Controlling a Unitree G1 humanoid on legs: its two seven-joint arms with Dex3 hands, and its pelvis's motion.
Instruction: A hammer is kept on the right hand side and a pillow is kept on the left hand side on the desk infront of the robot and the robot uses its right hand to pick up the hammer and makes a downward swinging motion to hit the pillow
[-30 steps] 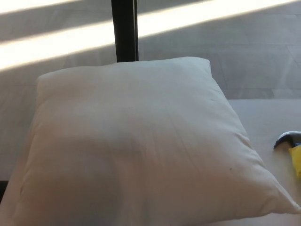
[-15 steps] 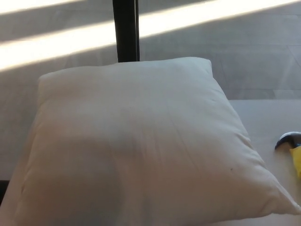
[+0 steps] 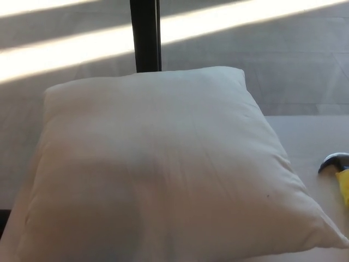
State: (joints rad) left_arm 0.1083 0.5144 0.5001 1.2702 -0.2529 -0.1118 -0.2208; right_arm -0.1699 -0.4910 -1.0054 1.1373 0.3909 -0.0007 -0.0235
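I see neither hand in view, but my right hand has already come down close to the table; the hammer lies untouched at the desk's right edge, just beside the pillow; grasp and swing remain

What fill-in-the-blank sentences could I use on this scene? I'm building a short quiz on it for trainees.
1. The large soft thing filling most of the view is a white ____.
2. The hammer lies at the picture's ____ edge, partly cut off.
3. The hammer's handle is coloured ____.
4. The number of robot hands in view is ____.

Missing words: pillow; right; yellow; zero.
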